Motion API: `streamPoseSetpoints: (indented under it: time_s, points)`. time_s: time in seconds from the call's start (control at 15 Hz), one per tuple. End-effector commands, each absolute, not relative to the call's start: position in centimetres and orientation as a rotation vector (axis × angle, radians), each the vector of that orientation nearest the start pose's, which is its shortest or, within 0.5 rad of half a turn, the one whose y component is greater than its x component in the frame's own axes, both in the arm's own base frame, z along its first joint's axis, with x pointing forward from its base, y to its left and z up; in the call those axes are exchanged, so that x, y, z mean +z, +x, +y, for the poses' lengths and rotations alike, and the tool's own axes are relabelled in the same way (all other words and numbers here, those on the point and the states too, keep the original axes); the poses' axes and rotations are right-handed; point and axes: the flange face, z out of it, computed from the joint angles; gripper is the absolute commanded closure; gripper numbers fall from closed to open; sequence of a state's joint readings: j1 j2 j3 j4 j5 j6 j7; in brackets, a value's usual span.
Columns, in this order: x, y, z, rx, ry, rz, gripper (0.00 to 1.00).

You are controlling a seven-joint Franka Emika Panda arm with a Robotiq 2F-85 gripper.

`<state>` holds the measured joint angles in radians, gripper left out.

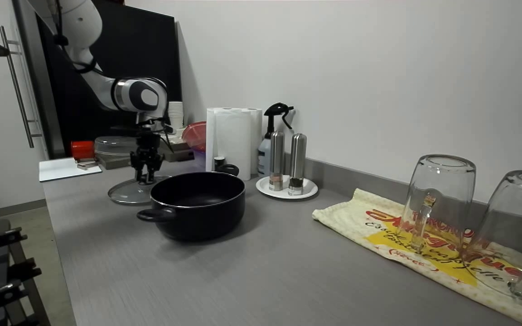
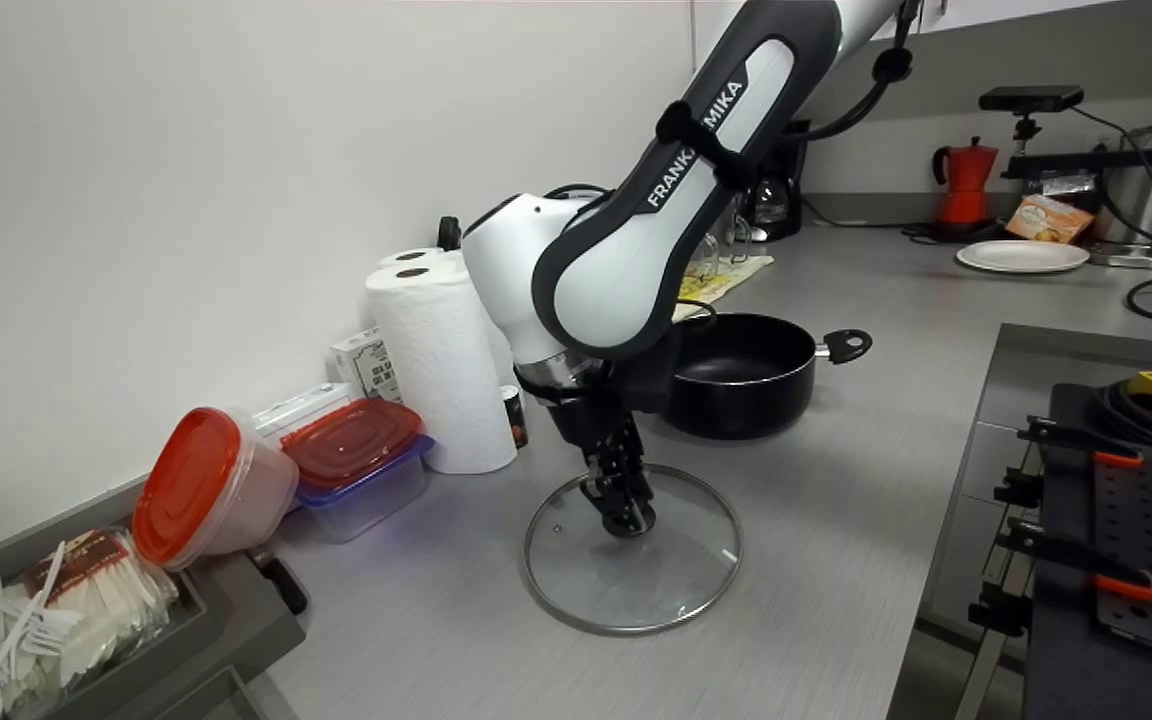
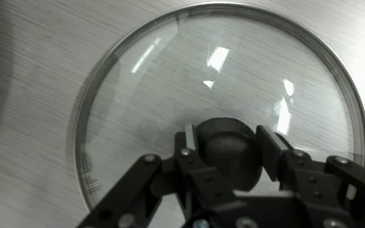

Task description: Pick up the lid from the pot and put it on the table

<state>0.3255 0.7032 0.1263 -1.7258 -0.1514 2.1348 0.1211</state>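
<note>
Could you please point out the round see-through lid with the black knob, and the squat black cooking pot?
Round see-through lid (image 3: 214,101): in the wrist view, on its clear pane.
Squat black cooking pot (image 1: 203,220): in an exterior view, on its outer wall.

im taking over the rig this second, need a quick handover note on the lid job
Gripper: closed on the knob of the lid.
Lid: beside the pot, knob up, down at the table; can't confirm its rim touches all round.
Pot: on the table, uncovered.
Done: lid is off the pot.
Left: probably just check the lid sits flat, then release the knob and rise clear.
</note>
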Motion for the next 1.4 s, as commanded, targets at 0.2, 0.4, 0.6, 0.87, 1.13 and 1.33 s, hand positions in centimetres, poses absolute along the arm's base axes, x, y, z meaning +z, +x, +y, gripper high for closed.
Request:
streamPoseSetpoints:
  time_s: [0.2,0.4,0.6,0.87,1.13,1.33]
  points:
    - [15.90,57.88,26.31,0.439,-3.157,-0.651,0.51]
    - [15.91,57.88,26.31,0.440,-3.157,-0.651,0.51]
    - [15.91,57.88,26.31,0.440,-3.157,-0.651,0.51]
    - [15.90,57.88,26.31,0.440,-3.157,-0.651,0.51]
    - [15.71,57.83,26.08,0.445,-3.160,-0.635,0.37]
    - [15.66,57.94,25.74,0.446,-3.166,-0.622,0.19]
